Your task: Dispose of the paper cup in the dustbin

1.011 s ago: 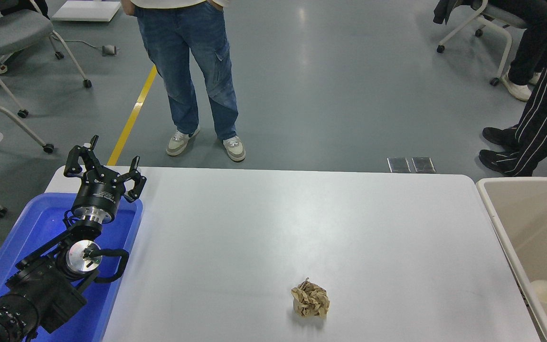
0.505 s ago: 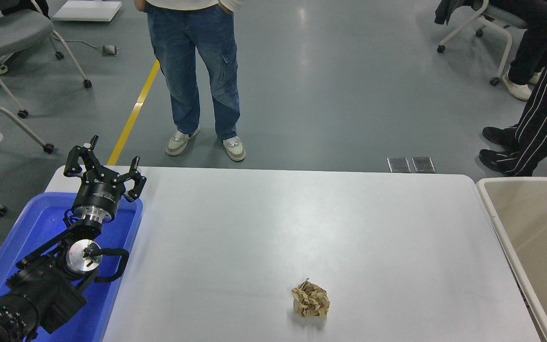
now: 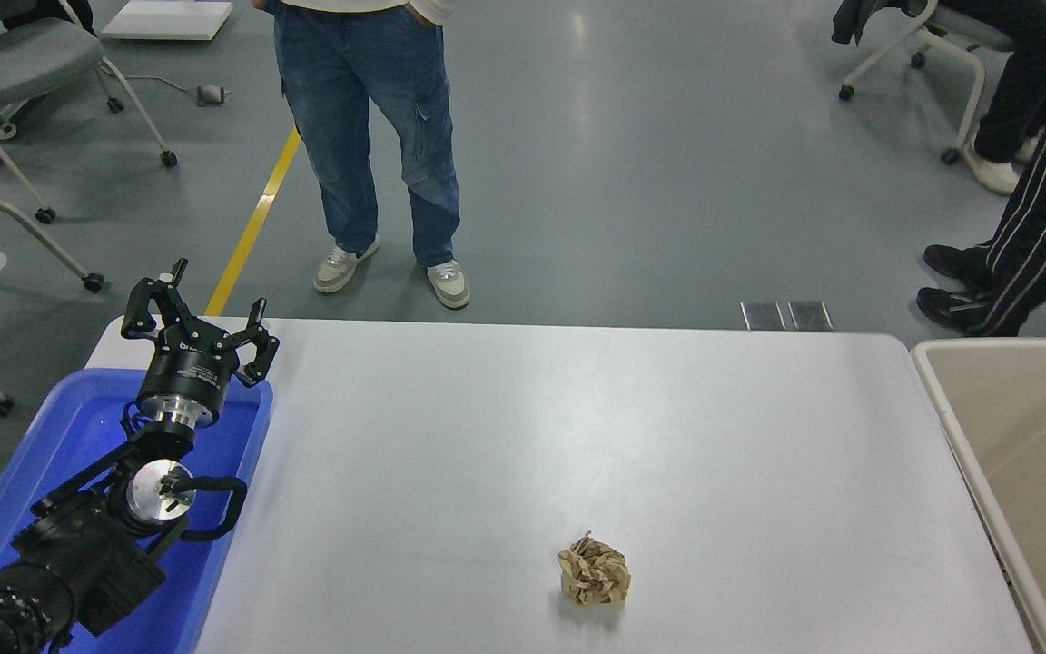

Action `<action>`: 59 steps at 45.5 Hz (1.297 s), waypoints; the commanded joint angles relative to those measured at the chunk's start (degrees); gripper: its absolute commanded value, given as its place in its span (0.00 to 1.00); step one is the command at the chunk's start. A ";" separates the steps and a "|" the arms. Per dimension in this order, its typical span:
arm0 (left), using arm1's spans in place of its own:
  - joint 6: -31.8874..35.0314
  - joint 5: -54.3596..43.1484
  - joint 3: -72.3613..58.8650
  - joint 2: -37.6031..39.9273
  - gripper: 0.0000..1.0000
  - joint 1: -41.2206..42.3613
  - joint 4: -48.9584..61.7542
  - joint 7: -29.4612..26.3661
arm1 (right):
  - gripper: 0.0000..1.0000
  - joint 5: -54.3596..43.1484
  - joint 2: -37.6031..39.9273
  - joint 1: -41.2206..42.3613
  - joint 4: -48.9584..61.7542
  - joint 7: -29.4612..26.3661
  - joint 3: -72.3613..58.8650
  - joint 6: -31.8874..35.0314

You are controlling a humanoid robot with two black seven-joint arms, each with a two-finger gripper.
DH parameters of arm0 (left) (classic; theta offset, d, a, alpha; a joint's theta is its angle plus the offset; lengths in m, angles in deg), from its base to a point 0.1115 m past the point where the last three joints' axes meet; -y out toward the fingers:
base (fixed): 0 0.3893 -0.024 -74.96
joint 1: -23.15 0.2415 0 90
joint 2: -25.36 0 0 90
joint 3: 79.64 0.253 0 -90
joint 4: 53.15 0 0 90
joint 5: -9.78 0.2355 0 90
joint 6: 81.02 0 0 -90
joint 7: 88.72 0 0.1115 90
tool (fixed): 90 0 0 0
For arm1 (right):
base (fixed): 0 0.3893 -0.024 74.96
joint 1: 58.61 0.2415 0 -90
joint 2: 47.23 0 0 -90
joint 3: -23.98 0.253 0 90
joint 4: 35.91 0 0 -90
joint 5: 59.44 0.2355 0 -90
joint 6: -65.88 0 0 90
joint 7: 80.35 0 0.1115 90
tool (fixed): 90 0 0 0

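White table [image 3: 523, 427] holds only a crumpled brown paper ball [image 3: 593, 572]; no paper cup shows, and the right gripper is only partly in view. Left gripper [image 3: 199, 322] sits parked with fingers spread, far across from the dustbin [image 3: 941, 400].

The left arm [image 3: 78, 545] sits at the lower left, pointing away. Its pincer [image 3: 196, 320] is up, with its black fingers [image 3: 143, 304] spread wide apart. The right gripper just shows at the right edge.

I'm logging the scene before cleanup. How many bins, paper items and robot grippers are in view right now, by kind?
Bins: 2, the blue tub and the beige dustbin
Paper items: 1, the crumpled brown paper ball; no paper cup in view
Robot grippers: 2, the left gripper and part of the right one
Total: 5
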 commanded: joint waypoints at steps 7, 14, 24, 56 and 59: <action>-0.01 -0.05 0.00 0.00 1.00 0.00 0.00 -0.05 | 0.99 -0.06 -2.82 -14.05 -10.84 11.49 14.81 0.50; -0.01 -0.05 0.00 0.00 1.00 0.00 0.00 0.04 | 1.00 -0.77 -5.54 -22.40 -12.95 18.98 17.98 0.41; -0.01 -0.05 0.00 0.00 1.00 0.00 0.00 0.04 | 1.00 -1.12 -11.43 -33.04 -15.15 19.51 25.62 0.59; -0.01 0.04 0.00 0.00 1.00 0.00 0.00 0.04 | 1.00 -0.94 -11.44 -41.05 -15.15 20.65 24.92 4.19; -0.01 0.04 0.00 0.00 1.00 0.00 0.00 -0.05 | 1.00 -0.94 -11.44 -40.78 -15.24 20.65 24.92 4.19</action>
